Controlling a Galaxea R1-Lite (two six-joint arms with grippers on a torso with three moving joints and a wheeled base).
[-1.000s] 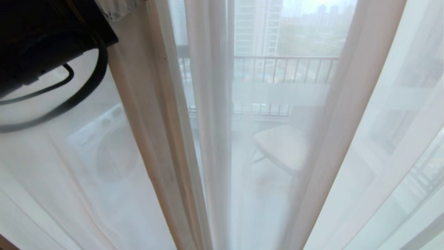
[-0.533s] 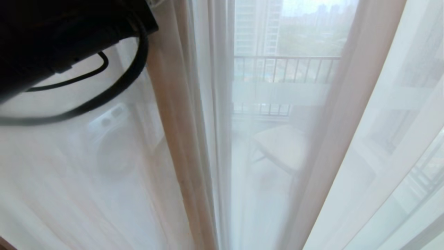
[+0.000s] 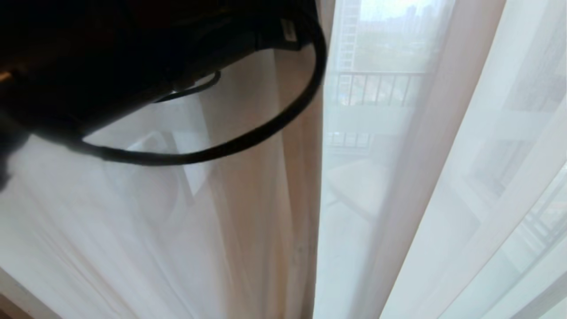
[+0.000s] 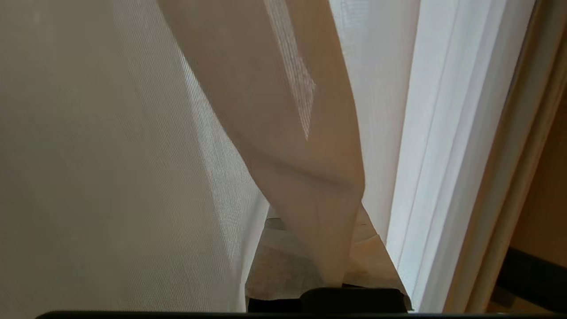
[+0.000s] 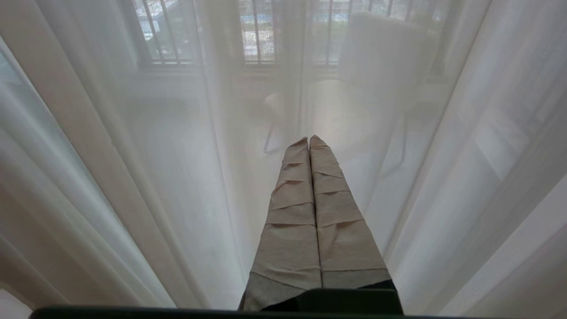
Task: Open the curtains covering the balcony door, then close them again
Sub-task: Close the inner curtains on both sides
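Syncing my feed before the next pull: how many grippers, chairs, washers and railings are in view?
Grippers: 2 (left gripper shut on the curtain; right gripper shut, empty)
Chairs: 1, behind the sheers
Washers: 1, faint behind the sheers
Railings: 1
Total: 5

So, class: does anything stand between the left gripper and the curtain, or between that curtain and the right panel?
The left gripper is shut on a fold of the beige curtain. In the head view only sheer hangs between its edge and the right panel; nothing solid shows.
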